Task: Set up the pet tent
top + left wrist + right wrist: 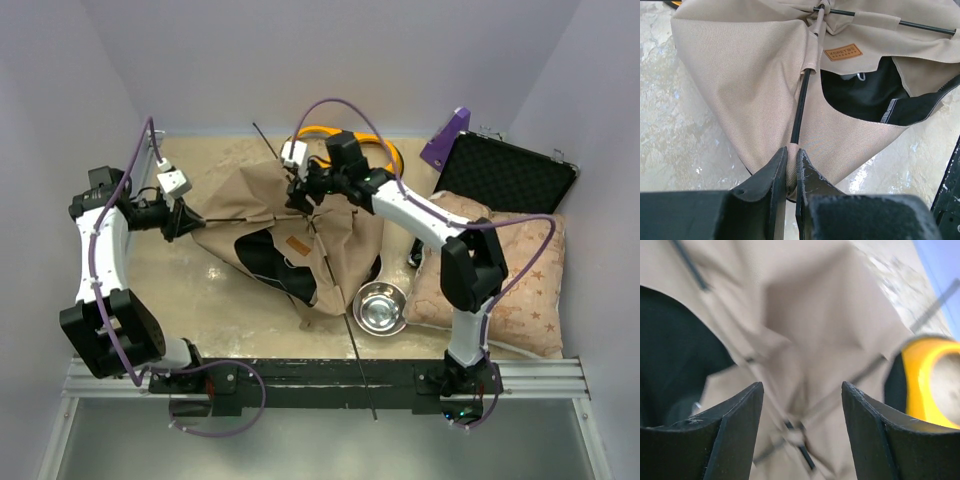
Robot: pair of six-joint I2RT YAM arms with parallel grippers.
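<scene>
Black metal rail (320,380) is seen along the near table edge, just nearer than the pet tent (270,215), a crumpled tan-beige fabric shelter with a black lining. The tent is slumped, not yet raised, on the mottled beige tabletop (210,300) between the two arms. A round polished steel bowl (380,307) is set just beside the tent's near right corner, between the tent and a beige star-patterned cushion (525,290) that is laid to the tent's right. At the tent's left corner the left gripper (791,156) is clenched on a bunched tip of the fabric, with its dark fingers (767,175) pressed nearly together. From that pinched corner a thin black pole (801,105) is run along a sleeve in the cloth toward the tent's middle, where it is crossed by a second pole. A small brown label patch (842,52) is sewn just on the near side of that pole, above the dark arched opening, through which the black lining is shown. Over the tent's far upper part the right gripper (802,387) is held with its jaws spread wide and nothing gripped between them. The wrist view is blurred, so it cannot be told whether the fabric is touched. A yellow ring-shaped feeder (388,150) is partly hidden behind the tent's far right edge. An open black foam-lined case (505,175) is placed well to the tent's far right, beyond the cushion.
</scene>
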